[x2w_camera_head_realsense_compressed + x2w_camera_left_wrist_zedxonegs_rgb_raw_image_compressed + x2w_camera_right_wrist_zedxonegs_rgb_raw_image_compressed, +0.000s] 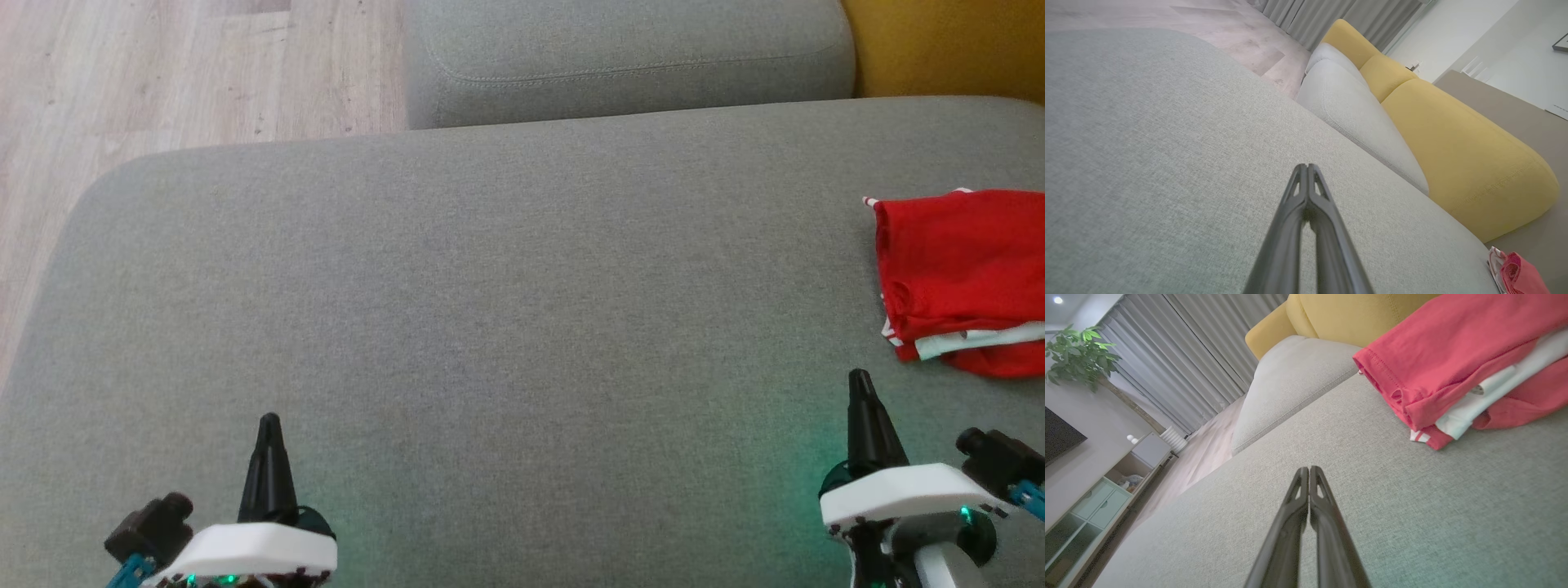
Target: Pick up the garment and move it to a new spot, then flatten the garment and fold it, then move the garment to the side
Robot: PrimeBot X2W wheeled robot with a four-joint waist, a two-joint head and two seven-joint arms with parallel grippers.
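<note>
The garment (963,269) is red with white trim, folded into a compact pile at the right edge of the grey sofa seat (490,310). It shows again at upper right in the right wrist view, garment (1457,363), and as a small red corner in the left wrist view, garment (1519,275). My right gripper (859,382) is shut and empty, hovering over bare cushion just left of and nearer than the pile. My left gripper (269,425) is shut and empty too, far off at the lower left. Both pairs of fingertips meet: left gripper (1306,166), right gripper (1306,469).
A second grey cushion (629,57) lies beyond the seat, with a yellow backrest (947,45) at the far right. Wooden floor (163,73) runs past the seat's left edge. A cabinet (1106,490), curtains and a potted plant stand further off.
</note>
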